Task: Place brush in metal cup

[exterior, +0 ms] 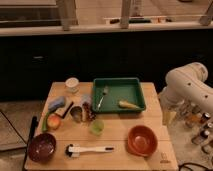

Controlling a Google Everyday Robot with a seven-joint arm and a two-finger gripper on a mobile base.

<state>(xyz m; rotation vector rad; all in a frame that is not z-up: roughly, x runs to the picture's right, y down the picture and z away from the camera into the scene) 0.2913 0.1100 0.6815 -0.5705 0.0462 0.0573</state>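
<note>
I see the brush (pixel 90 149) lying flat near the front edge of the surface (pixel 120 131), between a dark bowl (pixel 41 147) and an orange bowl (pixel 142 140). The metal cup (pixel 76 114) stands well apart from it, left of the green tray (pixel 119 94). The gripper (pixel 168 112) hangs off the surface's right edge, holding nothing I can see; I cannot tell whether it is open or closed.

It looks like a kitchen. A wooden table (pixel 120 131) holds an orange bowl (pixel 142 140), a green tray (pixel 117 80) with a fork (pixel 102 96), and a fruit (pixel 54 121). The gripper (pixel 167 116) hangs by the table's right edge.
</note>
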